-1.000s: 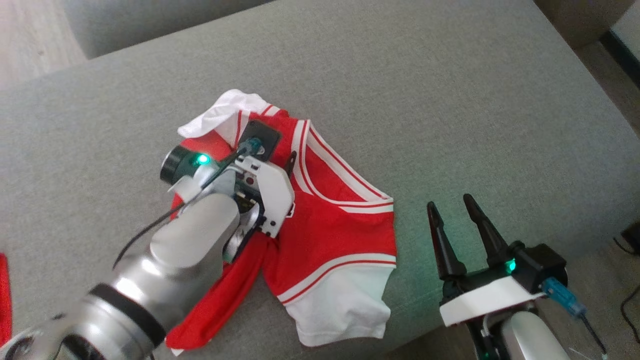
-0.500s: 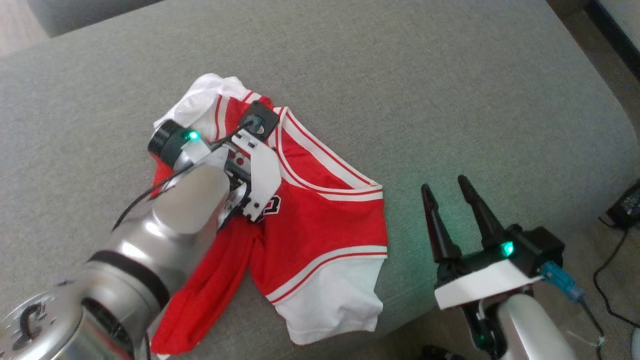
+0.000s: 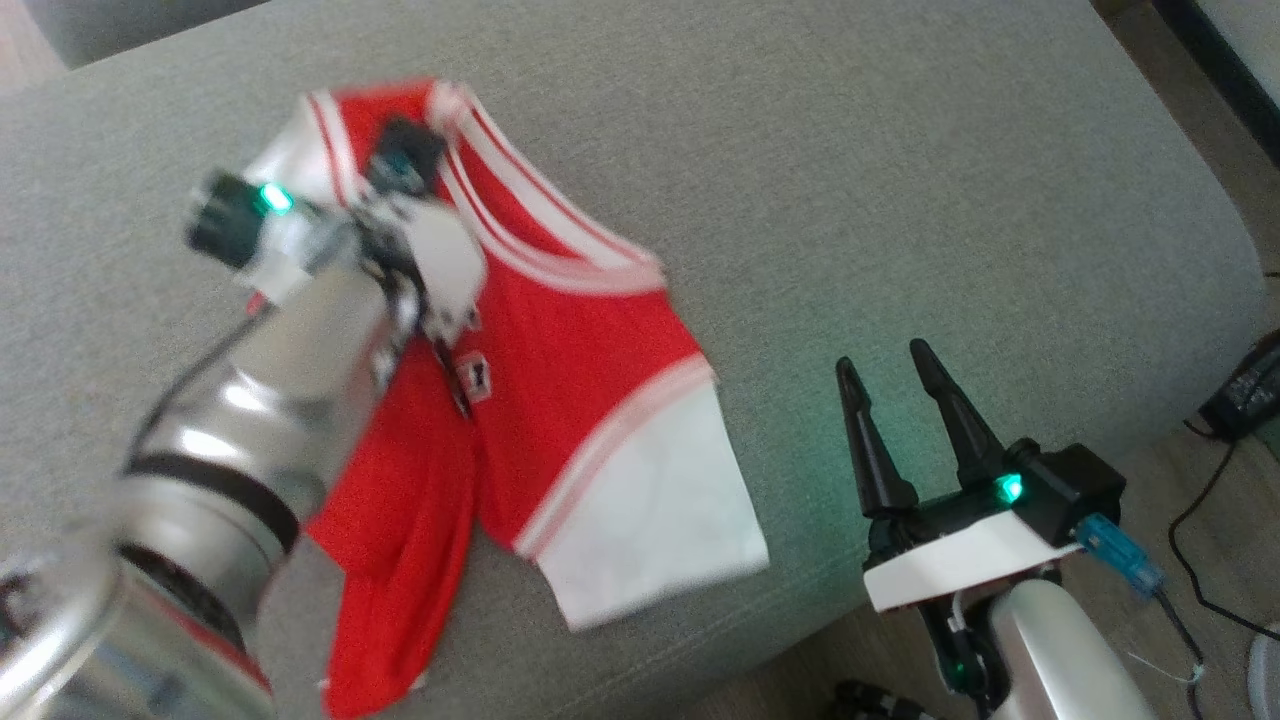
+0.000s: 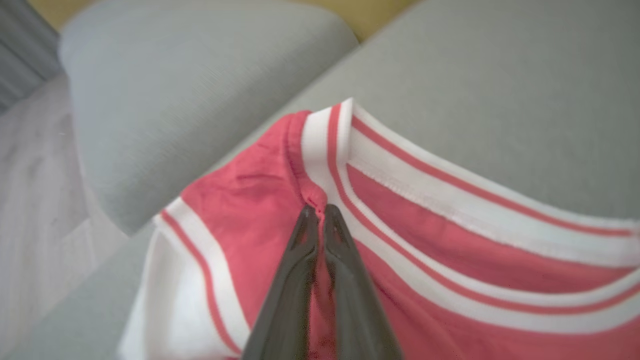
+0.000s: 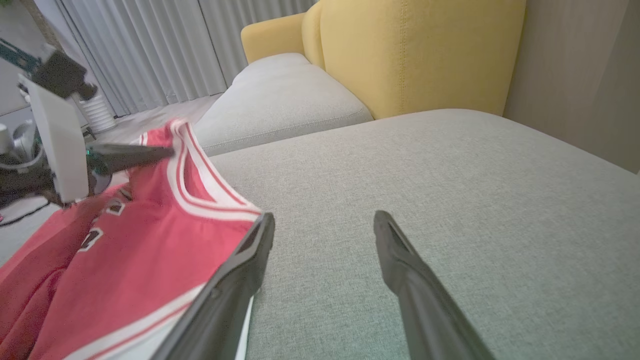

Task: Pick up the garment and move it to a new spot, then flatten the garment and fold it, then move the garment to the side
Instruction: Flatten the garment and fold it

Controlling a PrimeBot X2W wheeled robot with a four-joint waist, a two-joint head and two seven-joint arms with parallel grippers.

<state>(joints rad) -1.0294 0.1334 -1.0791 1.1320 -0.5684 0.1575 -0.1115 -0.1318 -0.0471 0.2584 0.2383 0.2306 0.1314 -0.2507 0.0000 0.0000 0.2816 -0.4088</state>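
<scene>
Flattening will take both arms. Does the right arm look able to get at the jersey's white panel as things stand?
Probably yes: the right end effector stands open just beside the white panel, with only bare sofa cushion between them.

Soft cloth garment (image 3: 560,350); matt woven cushion (image 3: 900,200).

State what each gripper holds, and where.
The left gripper pinches the garment at the red fabric beside its striped neckline; the right gripper holds nothing.
</scene>
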